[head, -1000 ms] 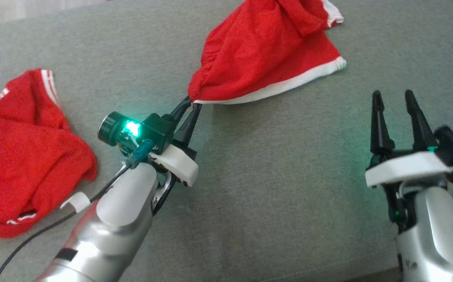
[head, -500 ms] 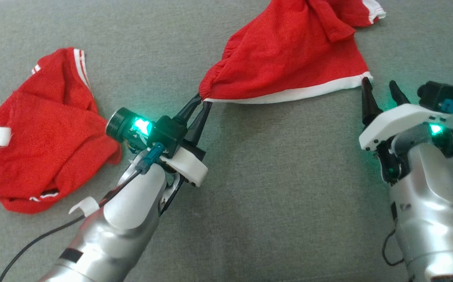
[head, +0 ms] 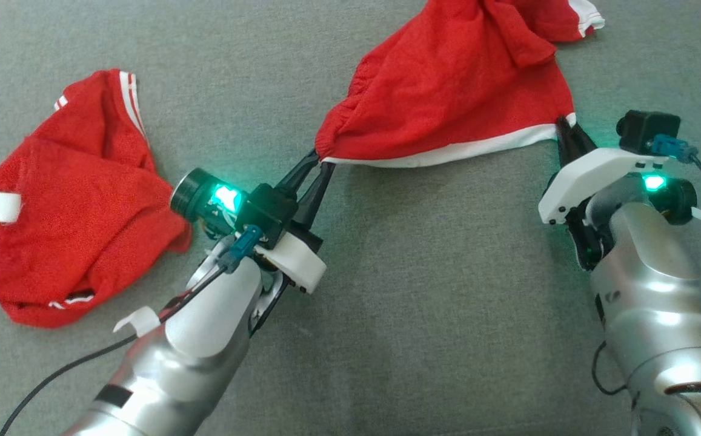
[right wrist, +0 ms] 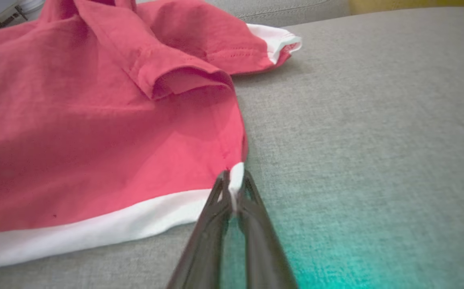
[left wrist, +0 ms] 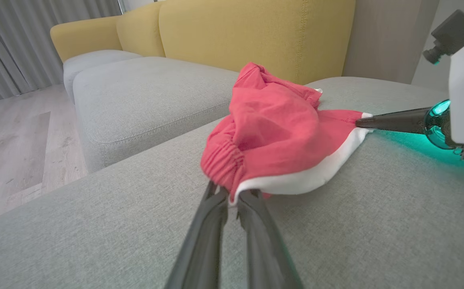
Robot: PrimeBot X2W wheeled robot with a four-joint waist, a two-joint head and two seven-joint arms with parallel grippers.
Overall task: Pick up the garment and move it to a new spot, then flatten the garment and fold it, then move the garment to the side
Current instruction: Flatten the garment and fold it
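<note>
The red garment (head: 447,91) is cut off at its far edge. It lies on the grey cushion (head: 447,303), white hem stretched between the left gripper (head: 320,162) and right gripper (head: 567,128), each pinching a corner.

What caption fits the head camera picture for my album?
Robot's left hand and right hand pinch the white hem of the red garment on the grey sofa.

Red garment (head: 459,91) w/ white hem band. The 2nd garment (head: 65,206): same red, thin white stripes. Grey woven sofa seat (head: 435,290), mustard-yellow backrest (left wrist: 256,32). Pale wood floor (left wrist: 15,140). Black left pincer (head: 323,161) & right pincer (head: 567,127), green glow around both.
</note>
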